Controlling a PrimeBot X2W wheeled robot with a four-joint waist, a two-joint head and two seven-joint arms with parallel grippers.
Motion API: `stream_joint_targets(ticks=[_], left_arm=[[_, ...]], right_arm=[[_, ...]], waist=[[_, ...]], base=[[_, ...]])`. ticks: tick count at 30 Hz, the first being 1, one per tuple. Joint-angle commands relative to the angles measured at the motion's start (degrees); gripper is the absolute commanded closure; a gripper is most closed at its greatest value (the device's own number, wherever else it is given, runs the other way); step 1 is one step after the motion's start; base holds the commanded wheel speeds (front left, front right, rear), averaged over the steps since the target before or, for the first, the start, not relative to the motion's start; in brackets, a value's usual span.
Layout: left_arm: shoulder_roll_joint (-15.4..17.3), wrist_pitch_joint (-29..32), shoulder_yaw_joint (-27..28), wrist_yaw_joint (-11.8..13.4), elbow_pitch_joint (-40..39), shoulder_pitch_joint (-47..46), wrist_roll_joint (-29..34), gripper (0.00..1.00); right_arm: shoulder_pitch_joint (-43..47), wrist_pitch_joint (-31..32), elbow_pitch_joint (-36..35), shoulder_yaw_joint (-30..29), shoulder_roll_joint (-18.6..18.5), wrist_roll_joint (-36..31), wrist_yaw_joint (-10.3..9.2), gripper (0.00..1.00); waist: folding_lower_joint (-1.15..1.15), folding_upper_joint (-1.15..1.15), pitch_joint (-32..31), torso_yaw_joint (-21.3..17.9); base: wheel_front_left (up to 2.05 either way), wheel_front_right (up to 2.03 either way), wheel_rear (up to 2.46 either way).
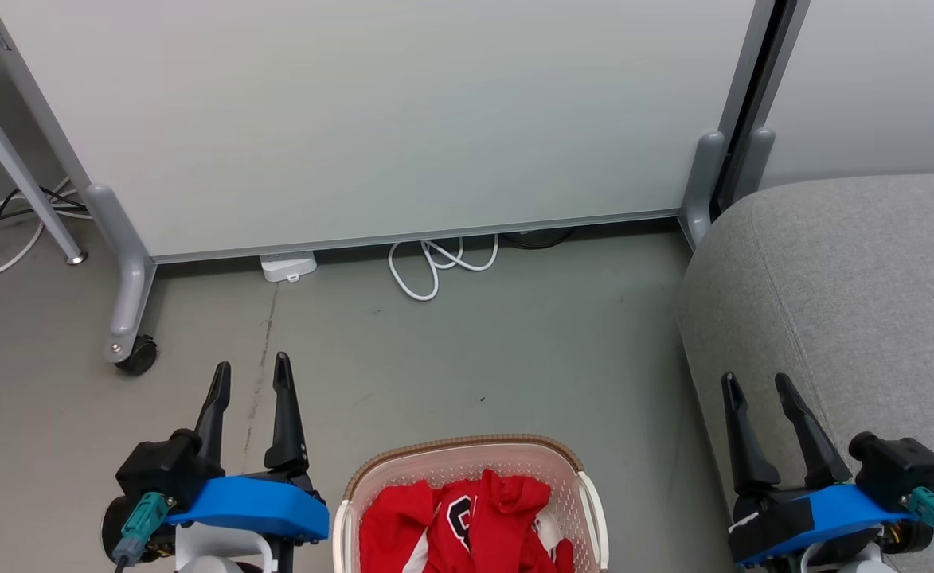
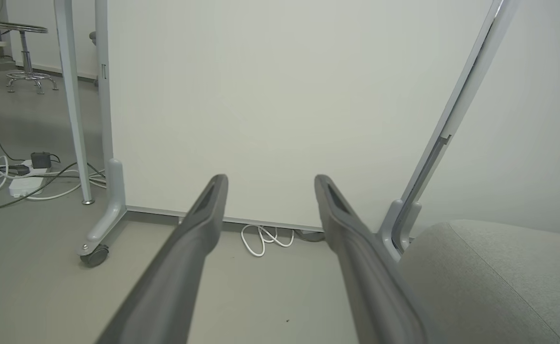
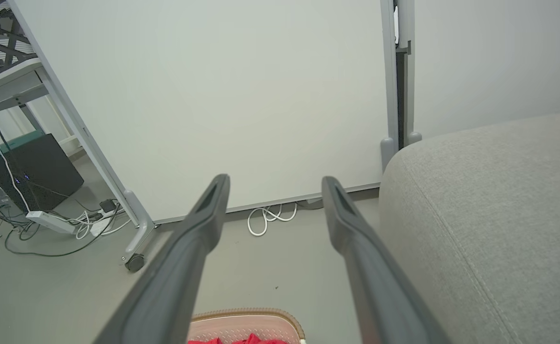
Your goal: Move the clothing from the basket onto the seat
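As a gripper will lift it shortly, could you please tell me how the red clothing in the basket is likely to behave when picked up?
The clothing lies crumpled in folds, so it is probably floppy and would dangle. It looks like thin fabric, likely light. Piled within the basket, one pinch might drag a neighbouring garment along.

We see the basket (image 1: 427,465) and the clothing (image 1: 506,517) cut off by the head view's bottom edge, the seat (image 1: 849,302) by its right edge, and the letter mark (image 1: 459,519) partly hidden in folds.

Grey floor (image 1: 514,358), wheeled white partition (image 1: 371,119), white cable (image 1: 433,270) coiled beneath.
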Motion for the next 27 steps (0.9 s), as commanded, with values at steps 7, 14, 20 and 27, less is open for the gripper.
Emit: stream_joint_targets(ticks=[7, 14, 20, 27], left_arm=[[0.07, -1.34, -0.63, -0.06, 0.47, -0.66, 4.73, 0.00], [-0.06, -2.18, -1.04, -0.07, 1.18, -0.73, 8.05, 0.00], [-0.21, -2.85, -1.37, -0.10, 1.63, -0.95, 10.64, 0.00], [-0.36, -3.59, -1.65, -0.14, 2.04, -0.87, 13.40, 0.00]], right_arm=[[0.24, -1.41, -0.23, 0.48, -0.43, -4.82, 0.12, 0.00], [0.29, -2.23, -0.05, 0.77, -0.45, -8.30, 0.12, 0.00], [0.26, -2.90, 0.17, 0.96, -0.46, -11.10, 0.13, 0.00], [0.46, -3.64, 0.46, 1.17, -0.47, -14.17, 0.14, 0.00]], waist=[[0.00, 0.00, -0.06, 0.08], [0.00, 0.00, -0.06, 0.16], [0.00, 0.00, -0.05, 0.24], [0.00, 0.00, -0.06, 0.41]], base=[[0.00, 0.00, 0.00], [0.00, 0.00, 0.00], [0.00, 0.00, 0.00], [0.00, 0.00, 0.00]])
